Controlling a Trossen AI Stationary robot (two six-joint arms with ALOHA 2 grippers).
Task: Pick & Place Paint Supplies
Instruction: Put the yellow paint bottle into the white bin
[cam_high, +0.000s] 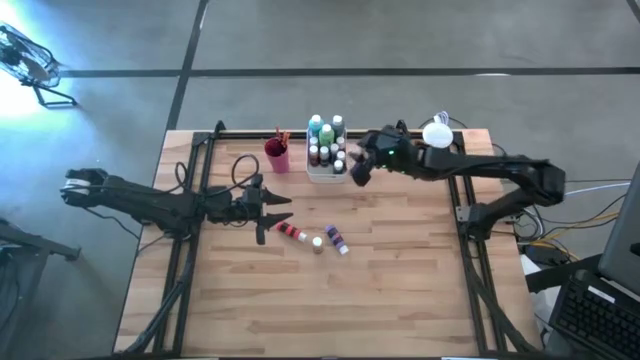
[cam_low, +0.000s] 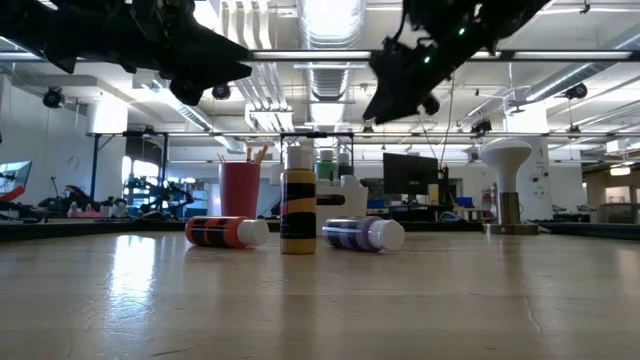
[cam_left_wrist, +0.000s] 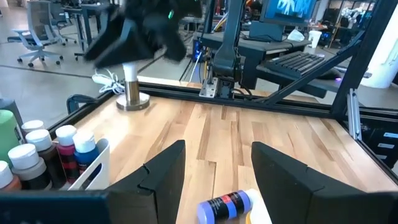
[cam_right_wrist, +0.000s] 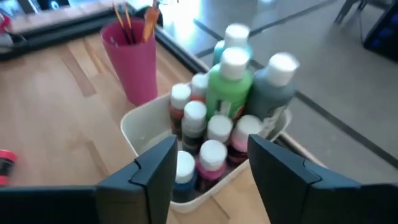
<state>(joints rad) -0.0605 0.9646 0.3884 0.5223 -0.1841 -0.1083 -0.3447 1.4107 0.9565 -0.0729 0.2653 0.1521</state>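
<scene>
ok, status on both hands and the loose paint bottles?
Right hand open above the tray of bottles, empty. Left hand open beside three loose paint bottles, not gripping. Nothing in the way.

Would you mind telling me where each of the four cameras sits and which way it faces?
High view: overhead, straight down on the table; both arms show.
Low view: table height, level past three loose paint bottles; arms overhead.
Left wrist view: on the left arm, past the open left gripper toward a purple bottle.
Right wrist view: on the right arm, past the open right gripper, down on the tray.
Shared: the magenta cup shows in high, low and right wrist views.
</scene>
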